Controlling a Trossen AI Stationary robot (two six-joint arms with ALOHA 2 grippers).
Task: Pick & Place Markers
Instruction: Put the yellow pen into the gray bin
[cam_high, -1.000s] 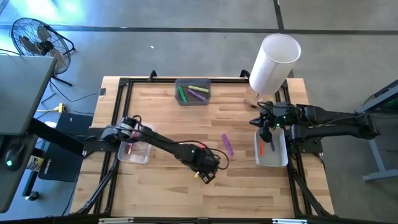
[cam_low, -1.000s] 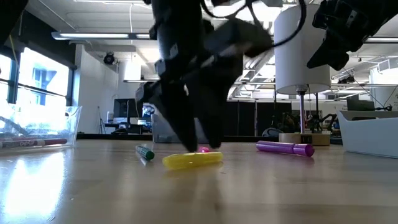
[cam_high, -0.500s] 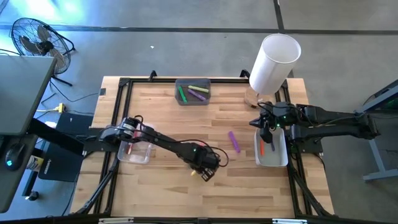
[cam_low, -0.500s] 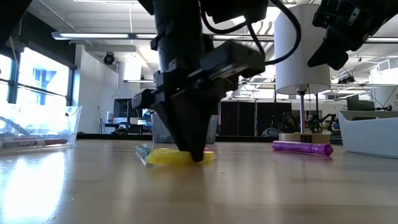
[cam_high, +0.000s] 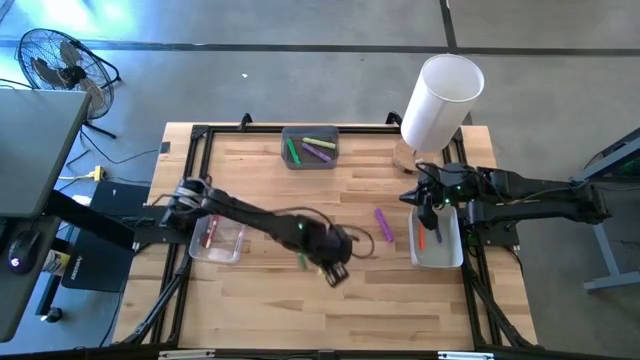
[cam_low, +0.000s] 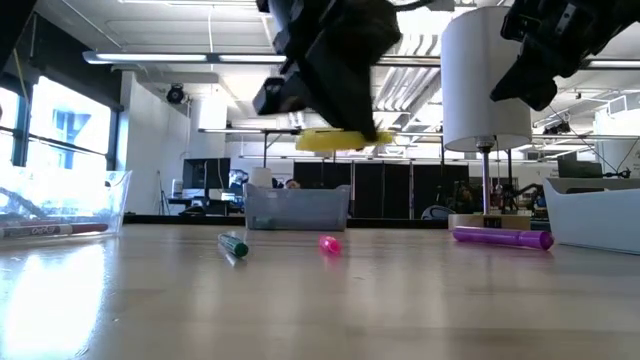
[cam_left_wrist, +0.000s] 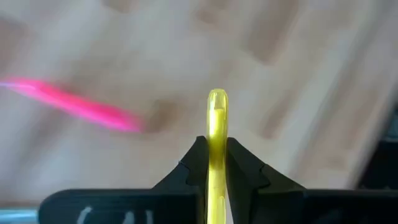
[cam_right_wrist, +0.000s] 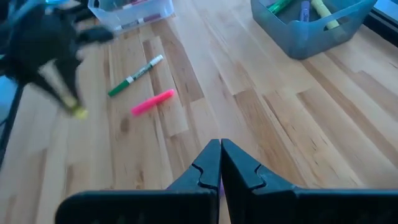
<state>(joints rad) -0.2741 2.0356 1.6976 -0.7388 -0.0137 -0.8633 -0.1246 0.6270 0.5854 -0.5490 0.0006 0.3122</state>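
My left gripper (cam_low: 345, 128) hangs above the table's middle, nearer the front edge, shut on a yellow marker (cam_low: 335, 140). In the high view the left gripper (cam_high: 335, 272) is just right of a green marker (cam_high: 303, 262) that lies flat on the wood. A pink marker (cam_low: 329, 243) and a purple marker (cam_high: 383, 225) also lie flat on the wood. My right gripper (cam_high: 425, 200) waits shut above the white bin (cam_high: 440, 255) at the right edge, holding nothing. My left gripper pinches the yellow marker's long sides (cam_left_wrist: 216, 127) between its two fingers. The fingers slant down from above and lie across the marker. The marker hangs about level, lifted clear of the table, with both ends sticking out past the fingers (cam_low: 360, 105).
A grey bin (cam_high: 310, 148) holding markers stands at the far edge's middle. A clear bin (cam_high: 218, 240) sits at the left. A tall white cylinder (cam_high: 442, 100) stands at the far right corner. Bare wood lies between the bins.
My left gripper has shut on the yellow marker where it lay on the table and risen with it; the marker is now lifted clear and level. The purple marker has rolled toward the table's right edge.
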